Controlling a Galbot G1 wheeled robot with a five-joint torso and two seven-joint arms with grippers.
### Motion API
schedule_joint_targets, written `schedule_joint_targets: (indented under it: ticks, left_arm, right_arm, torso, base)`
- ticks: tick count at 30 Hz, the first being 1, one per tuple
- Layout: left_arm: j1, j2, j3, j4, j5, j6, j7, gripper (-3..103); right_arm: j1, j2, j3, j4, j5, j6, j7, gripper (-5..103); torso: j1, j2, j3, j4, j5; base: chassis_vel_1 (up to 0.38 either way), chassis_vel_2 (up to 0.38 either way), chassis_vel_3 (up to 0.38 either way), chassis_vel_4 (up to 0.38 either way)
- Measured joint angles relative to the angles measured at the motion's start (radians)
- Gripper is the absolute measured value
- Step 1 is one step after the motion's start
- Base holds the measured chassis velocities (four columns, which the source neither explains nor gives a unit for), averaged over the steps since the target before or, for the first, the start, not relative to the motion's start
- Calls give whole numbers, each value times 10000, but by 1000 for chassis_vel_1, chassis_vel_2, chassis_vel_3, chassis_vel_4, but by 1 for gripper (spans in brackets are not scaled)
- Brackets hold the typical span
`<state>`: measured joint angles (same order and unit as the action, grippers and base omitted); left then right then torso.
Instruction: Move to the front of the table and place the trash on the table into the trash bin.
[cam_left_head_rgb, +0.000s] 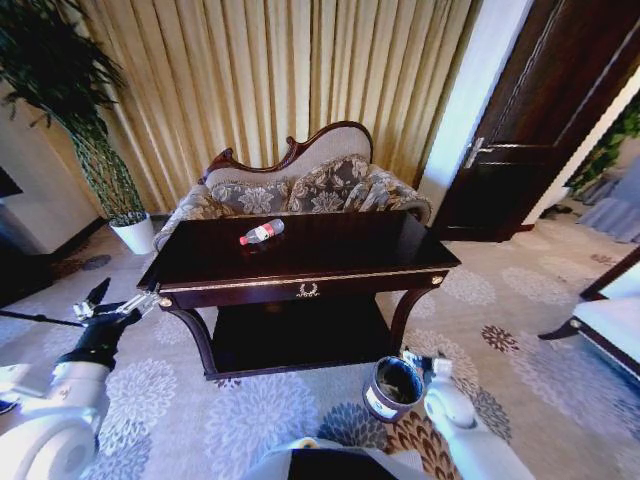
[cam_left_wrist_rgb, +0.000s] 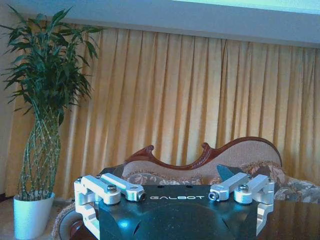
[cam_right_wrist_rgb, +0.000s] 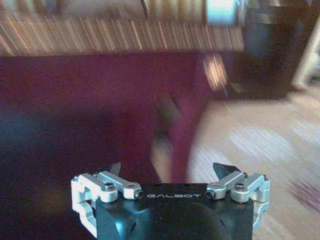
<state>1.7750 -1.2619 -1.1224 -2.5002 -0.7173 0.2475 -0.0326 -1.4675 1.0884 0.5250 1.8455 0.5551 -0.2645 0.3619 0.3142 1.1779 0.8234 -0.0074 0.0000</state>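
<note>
The table stands in the middle of the head view, dark and glossy with a gold emblem on its front. A clear plastic bottle with a red label, the trash, lies on its side on the tabletop, left of centre. On the carpet before the table's right leg stands the trash bin, round and dark with a pale band. My right gripper hangs open just right of the bin, facing the blurred table leg. My left gripper is open beside the table's front left corner, holding nothing.
A patterned sofa stands right behind the table, in front of gold curtains. A plant in a white pot is at the back left, a dark door at the back right, a white bench at the right edge. Open carpet lies in front.
</note>
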Motion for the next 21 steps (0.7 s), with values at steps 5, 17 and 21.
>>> schedule_joint_targets:
  ticks: [5,17,21]
  left_arm:
    - [-16,-30,39,2,-4,-3,0,100]
    - [-72,-39,223,2,2,15,-2,100]
    - [-135,0,259,2,13,66,-1,100]
  right_arm:
    - [-374,-389,308,3174,1040,-122,-103,100]
    - [-1533,-489,278,5897,-418,498,-890,100]
    - [-1609,-516,191,6080,-417,510,-1047,100]
  torso:
    - [0,0,0,0,-3]
    - [-1,1,-1,-1,0]
    - [0,1,-1,-1,0]
  base:
    - [0,0,0,0]
    - [0,0,0,0]
    - [0,0,0,0]
